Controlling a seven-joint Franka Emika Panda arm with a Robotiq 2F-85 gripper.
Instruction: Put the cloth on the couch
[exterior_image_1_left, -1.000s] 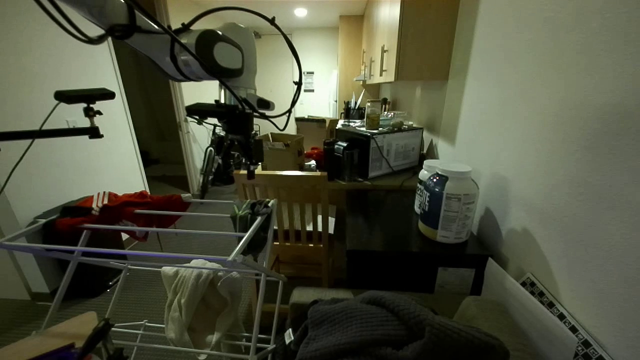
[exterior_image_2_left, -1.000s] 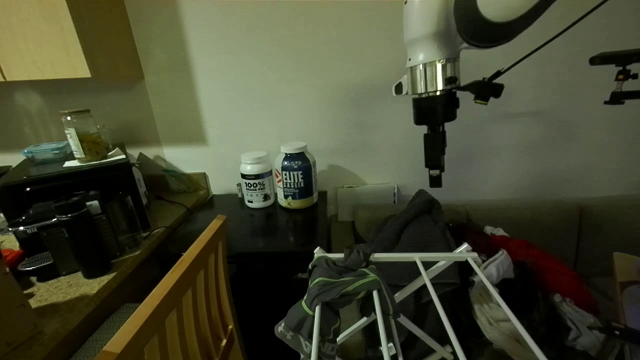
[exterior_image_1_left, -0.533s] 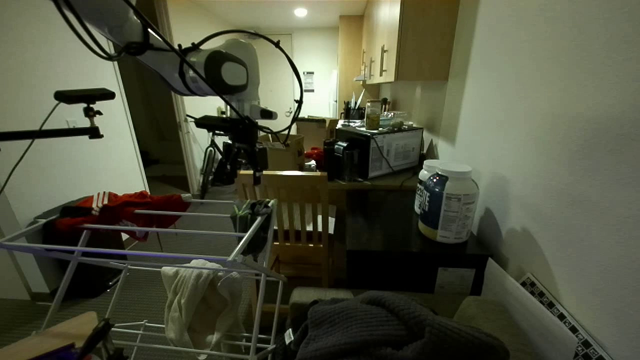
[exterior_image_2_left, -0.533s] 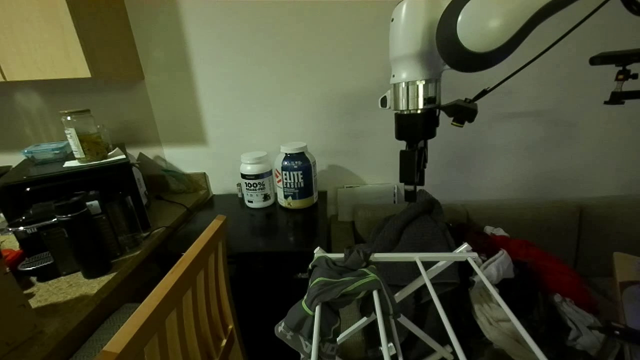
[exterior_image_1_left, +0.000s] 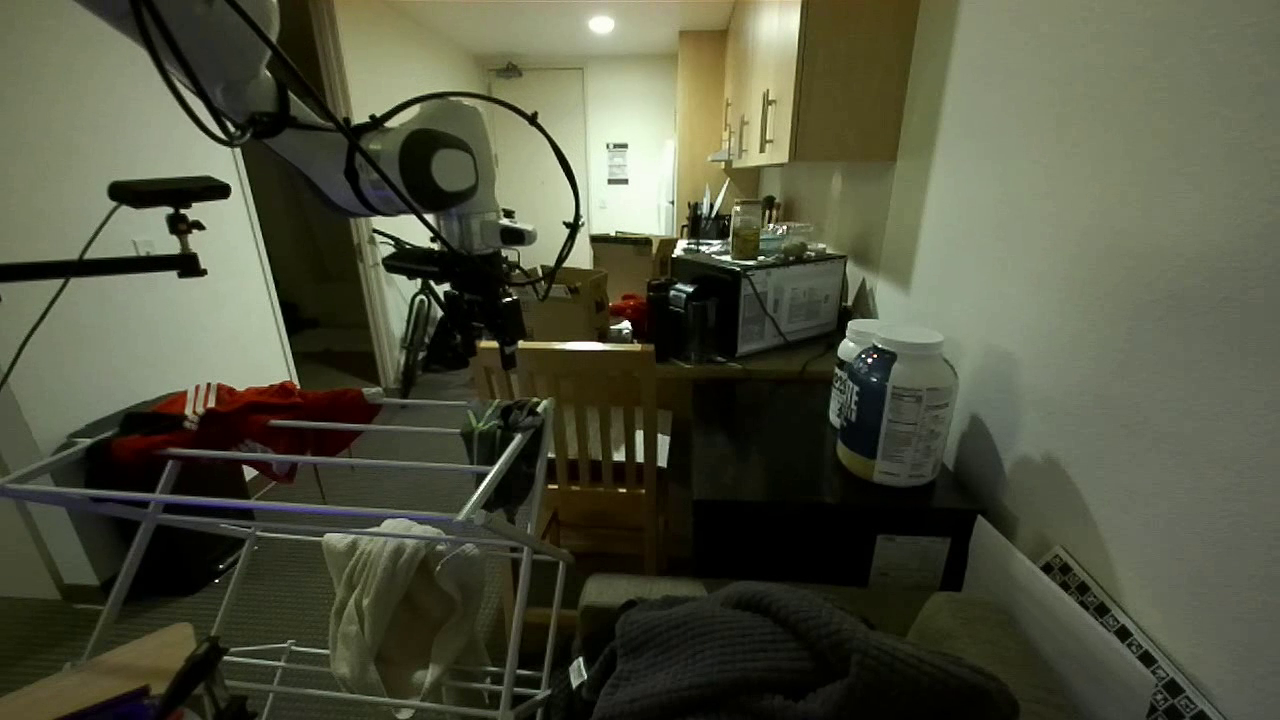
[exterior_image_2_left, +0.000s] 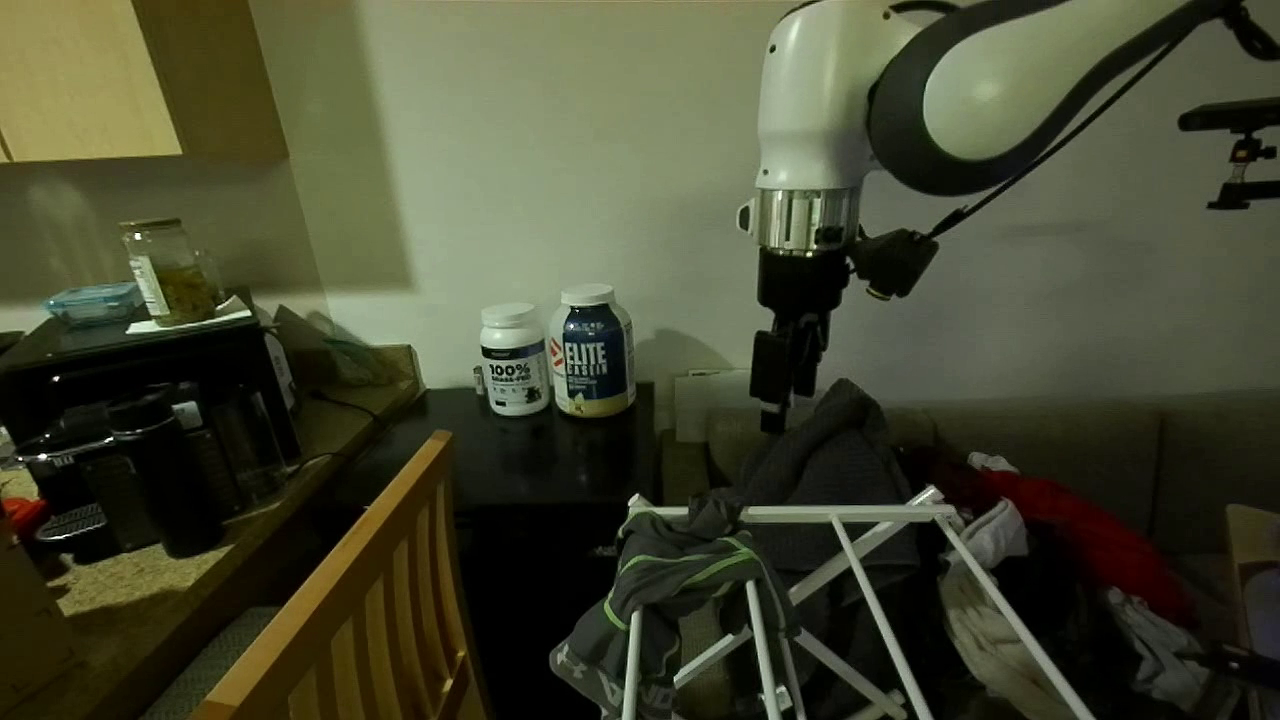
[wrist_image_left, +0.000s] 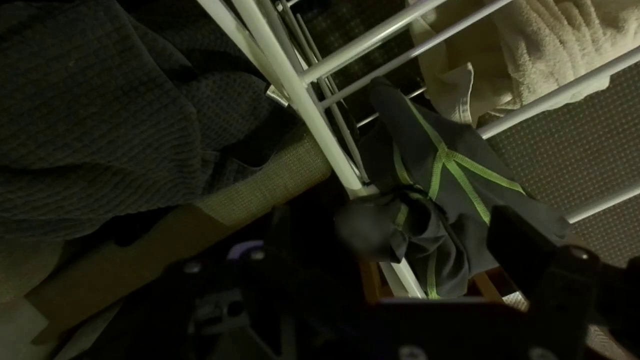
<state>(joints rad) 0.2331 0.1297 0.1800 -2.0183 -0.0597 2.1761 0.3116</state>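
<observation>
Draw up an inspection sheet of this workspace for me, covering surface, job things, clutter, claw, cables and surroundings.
Surface: couch, with what looks like a dark waffle-weave blanket on it.
Job's things: dark gray garment with green seams, probably the cloth meant, draped over a corner of the white drying rack; not yet on the couch.
Clutter: red garment and cream cloth on the rack; Elite Casein tub and 100% Grass-Fed tub on the black table.
Claw: open, above the dark gray garment; nothing seen in its grip.
Cables: black cable looping beside the arm; no snag seen.
Surroundings: wooden chair behind the rack in an exterior view; cardboard box and wall cabinets farther back.
</observation>
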